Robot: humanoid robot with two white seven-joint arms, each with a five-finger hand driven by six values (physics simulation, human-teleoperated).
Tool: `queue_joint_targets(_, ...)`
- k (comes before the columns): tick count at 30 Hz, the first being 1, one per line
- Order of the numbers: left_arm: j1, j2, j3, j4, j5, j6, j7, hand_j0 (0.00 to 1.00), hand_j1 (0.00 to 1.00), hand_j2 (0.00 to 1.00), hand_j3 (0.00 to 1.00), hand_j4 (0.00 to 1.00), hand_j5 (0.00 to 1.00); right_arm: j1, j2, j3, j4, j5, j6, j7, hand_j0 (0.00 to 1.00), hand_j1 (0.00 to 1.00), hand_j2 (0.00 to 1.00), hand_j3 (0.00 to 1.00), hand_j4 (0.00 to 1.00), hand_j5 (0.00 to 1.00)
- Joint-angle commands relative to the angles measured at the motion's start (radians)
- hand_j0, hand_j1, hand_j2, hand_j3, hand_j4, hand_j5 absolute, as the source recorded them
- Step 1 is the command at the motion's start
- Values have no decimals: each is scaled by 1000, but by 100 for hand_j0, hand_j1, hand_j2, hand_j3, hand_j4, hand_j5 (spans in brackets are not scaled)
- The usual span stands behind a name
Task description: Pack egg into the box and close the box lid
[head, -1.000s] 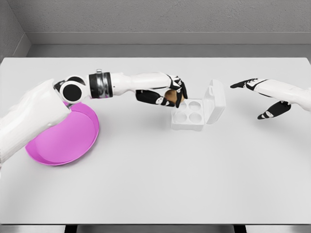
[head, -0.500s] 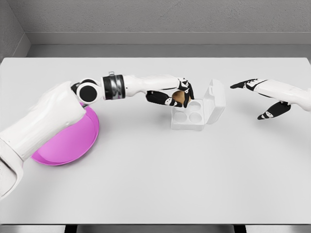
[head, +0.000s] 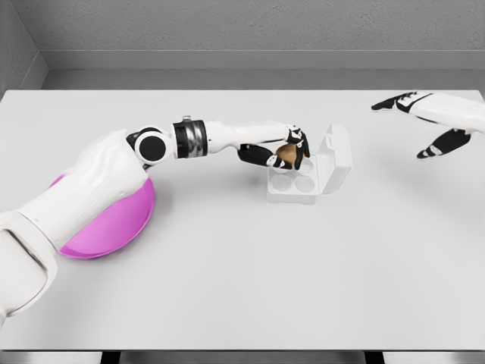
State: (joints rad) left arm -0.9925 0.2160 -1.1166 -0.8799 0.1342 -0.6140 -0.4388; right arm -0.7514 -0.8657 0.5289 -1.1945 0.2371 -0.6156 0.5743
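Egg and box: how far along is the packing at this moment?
Done: the left hand has grasped the brown egg and carried it over the open white box. In hand: the egg is not yet released into a cup. Left: seating it and closing the upright lid. The right hand hovers open, far right.

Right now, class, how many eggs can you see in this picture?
1. The egg is held in the left hand above the open box. No others show, though the arm may hide some.
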Motion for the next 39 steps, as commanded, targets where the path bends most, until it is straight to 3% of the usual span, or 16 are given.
queue_joint_targets(1, 0, -1, 6, 2, 8, 3, 0, 33, 33, 33, 33, 33, 33, -15, -7, 72, 9, 168, 5, 12, 100, 100, 100, 100, 100, 100)
queue_joint_targets(2, 0, -1, 6, 2, 8, 3, 0, 33, 33, 33, 33, 33, 33, -60, -7, 120, 10, 212, 5, 12, 100, 100, 100, 100, 100, 100)
queue_joint_targets(8, 0, 3, 6, 2, 16, 3, -1, 33, 33, 33, 33, 33, 33, -105, -4, 175, 6, 436, 5, 16, 100, 100, 100, 100, 100, 100)
queue_joint_targets(14, 0, 2, 0, 1, 10, 17, -1, 33, 33, 33, 33, 33, 33, -166, 5, 237, -1, 495, 5, 37, 100, 100, 100, 100, 100, 100)
queue_joint_targets(23, -31, 6, -32, -11, -102, 50, -1, 33, 33, 33, 33, 33, 33, -169, 13, 237, 1, 502, 5, 37, 100, 100, 100, 100, 100, 100)
queue_joint_targets(39, -169, 23, -239, -57, -110, 39, -1, 33, 33, 33, 33, 33, 33, -172, 27, 237, 1, 504, 5, 37, 100, 100, 100, 100, 100, 100)
